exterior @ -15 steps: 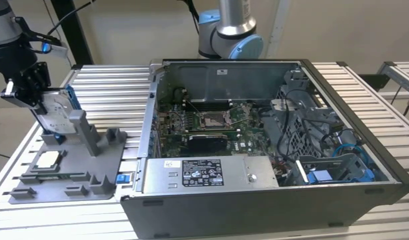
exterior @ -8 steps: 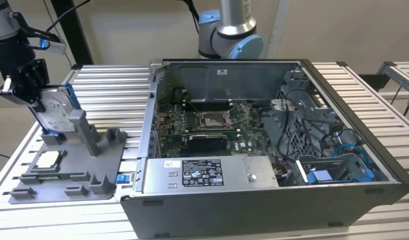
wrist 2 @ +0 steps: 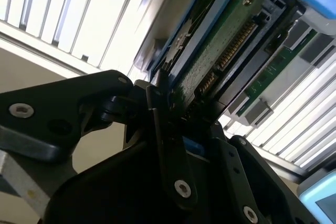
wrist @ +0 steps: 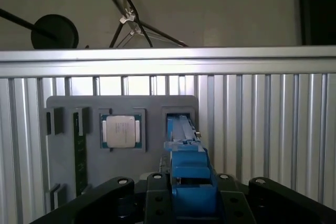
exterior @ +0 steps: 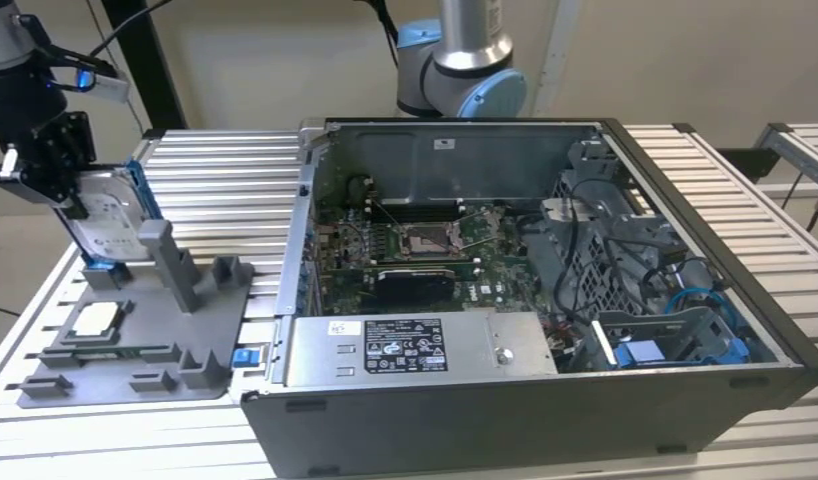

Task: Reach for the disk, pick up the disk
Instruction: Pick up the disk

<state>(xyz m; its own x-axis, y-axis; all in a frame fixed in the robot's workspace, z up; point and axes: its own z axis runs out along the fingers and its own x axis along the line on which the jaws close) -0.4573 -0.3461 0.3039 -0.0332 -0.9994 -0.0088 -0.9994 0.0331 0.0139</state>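
Disk (exterior: 110,226) in claw (exterior: 65,192) — grey tray (exterior: 149,345) below

My jaws are black; the flat silver-grey disk (exterior: 105,218) carries a white label, a bright blue frame and a green circuit board.

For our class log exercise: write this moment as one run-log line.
gripper: jaws shut on disk | disk: upright, at grey holder | chip: in holder
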